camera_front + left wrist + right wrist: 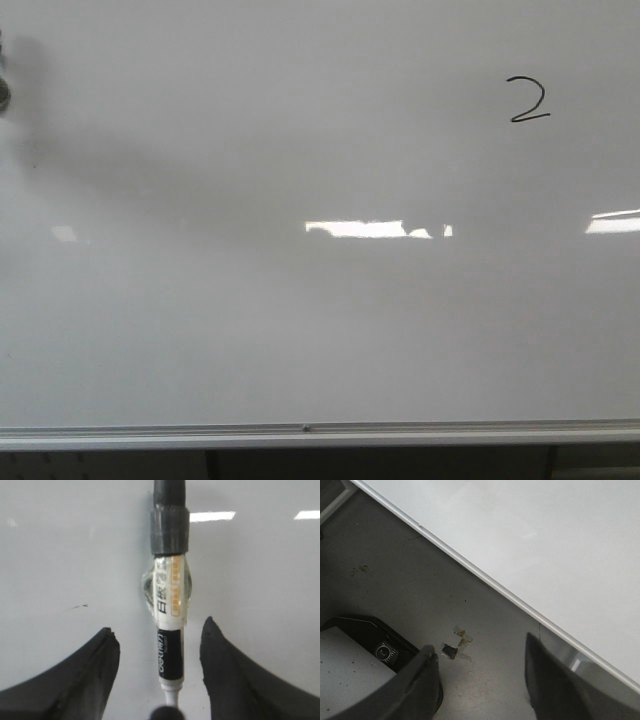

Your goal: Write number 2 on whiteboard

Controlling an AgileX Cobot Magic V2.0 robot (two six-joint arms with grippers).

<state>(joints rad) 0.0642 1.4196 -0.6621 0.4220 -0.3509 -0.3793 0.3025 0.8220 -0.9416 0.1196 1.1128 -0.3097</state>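
Black marker line forms a finished 2 in the upper right of the whiteboard, seen in the front view; curved top and flat base stroke are both closed. Judged complete or nearly so.

Left gripper: fingers stand wide apart, with a marker running between them on the centre line. The fingers do not appear to touch the barrel; it seems fixed by a dark sleeve and clear tape rather than pinched. The tip is out of frame, so contact with the board cannot be told.

Right gripper: spread wide, holding nothing, hanging over the grey floor just beside the board's aluminium frame.

Risks:
- If the tip is on or close to the surface, any sideways travel would drag a stray line. A faint dark fleck already sits on the board in the left wrist view.
- Retreat along the board plane toward the digit could smear the ink.
- A careless lift of the right arm could catch the frame edge.

Room: the board is bare to the left of and below the digit. The bottom frame runs along the lower edge of the front view, well apart from the digit. A dark object shows at the far left edge; identity unclear.
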